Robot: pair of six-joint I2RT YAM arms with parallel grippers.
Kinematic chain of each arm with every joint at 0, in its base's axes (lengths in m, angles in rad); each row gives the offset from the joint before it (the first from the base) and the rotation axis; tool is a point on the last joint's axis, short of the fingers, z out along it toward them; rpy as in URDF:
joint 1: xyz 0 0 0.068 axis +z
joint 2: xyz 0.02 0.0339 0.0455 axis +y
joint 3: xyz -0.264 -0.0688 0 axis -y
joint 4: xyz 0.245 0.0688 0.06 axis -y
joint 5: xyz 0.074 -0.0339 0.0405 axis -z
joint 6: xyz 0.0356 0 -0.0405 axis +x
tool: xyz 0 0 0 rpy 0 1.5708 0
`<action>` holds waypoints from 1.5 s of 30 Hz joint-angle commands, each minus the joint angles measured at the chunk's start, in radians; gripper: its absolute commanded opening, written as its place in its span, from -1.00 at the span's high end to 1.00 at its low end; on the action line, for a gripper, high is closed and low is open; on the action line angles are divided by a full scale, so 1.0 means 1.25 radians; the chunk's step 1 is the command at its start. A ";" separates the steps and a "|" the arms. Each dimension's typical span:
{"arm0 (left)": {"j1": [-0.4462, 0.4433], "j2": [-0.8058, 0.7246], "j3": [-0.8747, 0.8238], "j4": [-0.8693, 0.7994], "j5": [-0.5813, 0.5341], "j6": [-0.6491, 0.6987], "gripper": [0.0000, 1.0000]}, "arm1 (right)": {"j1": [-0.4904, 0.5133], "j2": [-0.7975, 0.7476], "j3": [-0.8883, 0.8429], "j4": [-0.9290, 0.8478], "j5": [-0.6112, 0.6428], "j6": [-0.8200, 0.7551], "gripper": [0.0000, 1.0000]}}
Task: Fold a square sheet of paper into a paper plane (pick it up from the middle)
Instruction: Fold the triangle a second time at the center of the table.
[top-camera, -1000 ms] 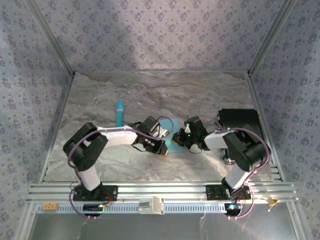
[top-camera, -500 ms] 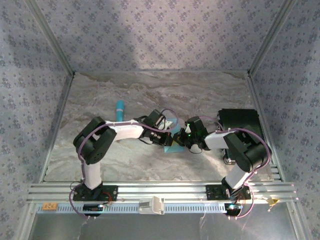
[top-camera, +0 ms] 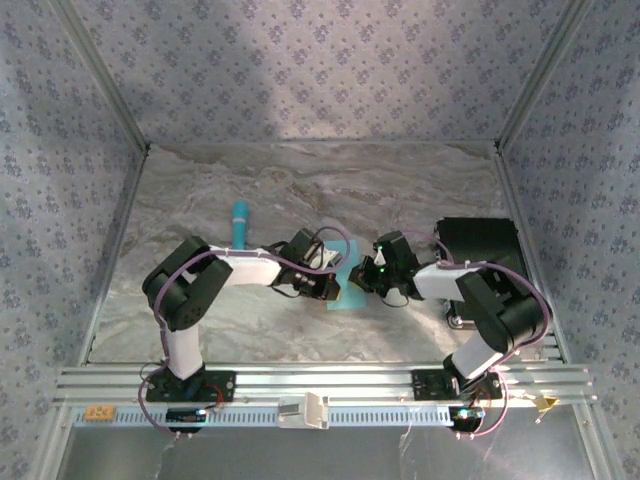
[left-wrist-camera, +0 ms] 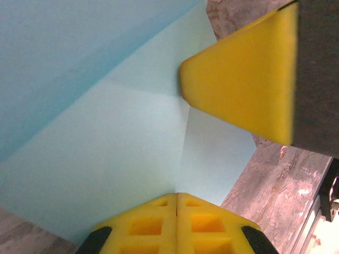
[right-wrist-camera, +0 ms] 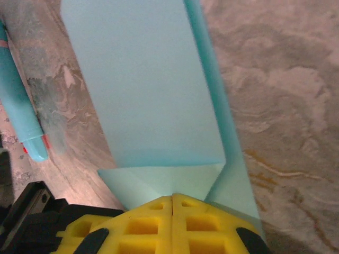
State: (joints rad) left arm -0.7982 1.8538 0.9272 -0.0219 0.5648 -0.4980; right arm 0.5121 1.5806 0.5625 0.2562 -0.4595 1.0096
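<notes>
Pincers both clenched on creased square sheet of paper (left-wrist-camera: 106, 153): left pincer (left-wrist-camera: 177, 198), right pincer (right-wrist-camera: 172, 200).

— Where is the sheet of paper (top-camera: 343, 284)?
— In the middle of the table (top-camera: 300, 190), between the two grippers. The left gripper (top-camera: 333, 287) is at its left side and the right gripper (top-camera: 359, 283) at its right, close together.
— And the pen-like stick (top-camera: 240, 224)?
— Left of the paper and farther back, lying front to back.
— On the right?
— A box (top-camera: 478, 243) by the right edge.
</notes>
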 commanded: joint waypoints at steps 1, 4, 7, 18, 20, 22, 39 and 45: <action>0.000 0.019 -0.026 -0.081 -0.017 0.025 1.00 | 0.014 -0.013 0.037 -0.040 0.006 -0.039 0.91; 0.005 0.019 -0.026 -0.078 -0.013 0.025 1.00 | 0.024 0.021 0.035 -0.030 0.016 -0.039 0.92; 0.010 0.020 -0.030 -0.073 -0.009 0.024 1.00 | 0.010 0.077 0.018 -0.008 0.017 -0.034 0.94; 0.021 0.026 -0.037 -0.086 -0.018 0.033 1.00 | -0.102 0.078 0.020 -0.020 -0.001 -0.085 0.94; 0.021 0.028 -0.036 -0.085 -0.018 0.033 1.00 | -0.125 0.086 0.025 -0.021 -0.013 -0.093 0.94; 0.020 0.029 -0.036 -0.085 -0.016 0.033 1.00 | -0.145 0.084 0.025 -0.009 -0.030 -0.090 0.93; 0.021 0.026 -0.037 -0.065 -0.012 0.029 1.00 | -0.009 0.036 0.046 -0.018 -0.034 -0.048 0.92; 0.020 0.012 -0.036 -0.067 0.004 0.030 0.98 | -0.004 0.068 0.035 -0.081 0.030 -0.052 0.97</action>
State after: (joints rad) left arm -0.7788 1.8538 0.9192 -0.0208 0.5945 -0.4801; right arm 0.5121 1.6474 0.6094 0.2245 -0.4866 0.9360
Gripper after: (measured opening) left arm 0.046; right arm 0.052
